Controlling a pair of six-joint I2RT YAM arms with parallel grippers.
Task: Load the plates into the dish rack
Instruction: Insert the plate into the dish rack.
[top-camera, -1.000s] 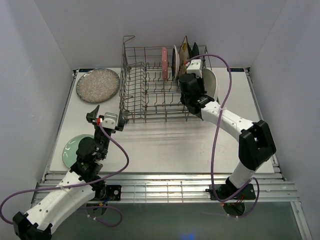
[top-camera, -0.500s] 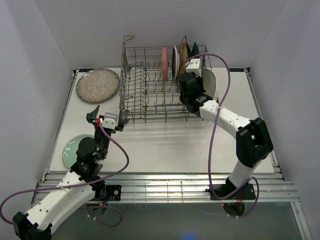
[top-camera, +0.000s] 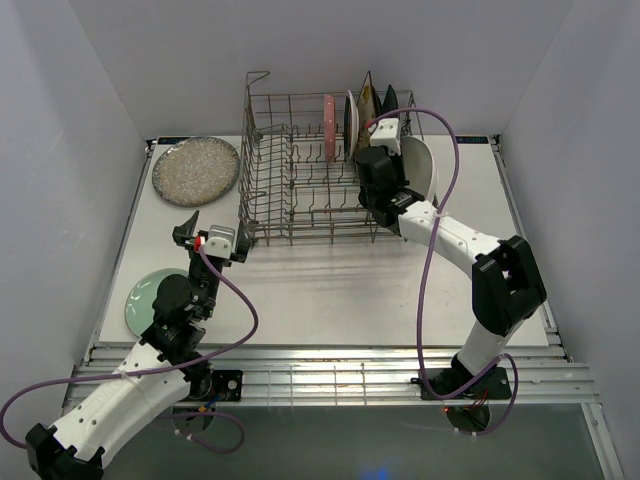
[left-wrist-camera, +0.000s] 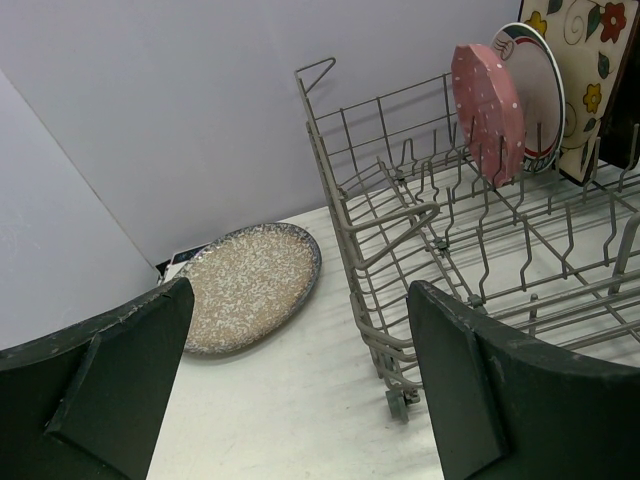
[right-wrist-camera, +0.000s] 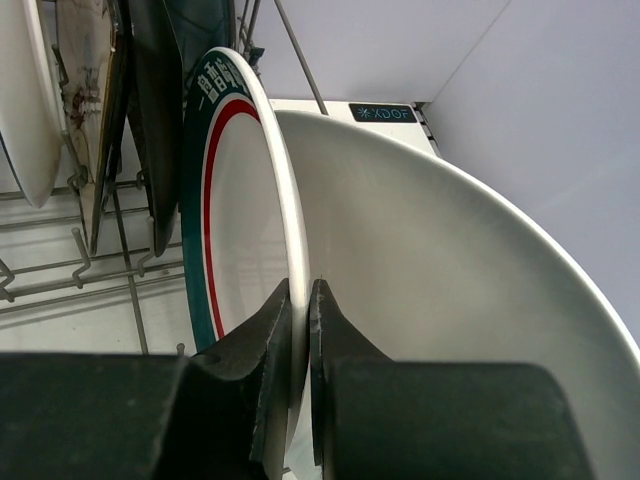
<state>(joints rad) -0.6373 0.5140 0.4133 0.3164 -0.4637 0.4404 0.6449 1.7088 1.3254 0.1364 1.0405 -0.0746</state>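
The grey wire dish rack (top-camera: 300, 185) stands at the back middle of the table. Upright in its far right rows are a pink plate (top-camera: 329, 128), a white plate (top-camera: 351, 122), a cream floral plate (top-camera: 368, 100) and a dark plate (top-camera: 389, 100). My right gripper (right-wrist-camera: 301, 285) is shut on the rim of a teal-rimmed white plate (right-wrist-camera: 235, 220), held on edge at the rack's right end (top-camera: 421, 165). A speckled round plate (top-camera: 195, 170) lies flat left of the rack. A pale green plate (top-camera: 148, 297) lies near the left front. My left gripper (left-wrist-camera: 300, 290) hangs open and empty beside the rack's near left corner.
The rack (left-wrist-camera: 400, 220) has a raised wire handle at its far left corner (top-camera: 258, 78). Grey walls close in the table on three sides. The right arm's purple cable (top-camera: 440, 215) loops over the table's right side.
My right gripper has shifted slightly left toward the rack with the plate. The left arm has not moved.
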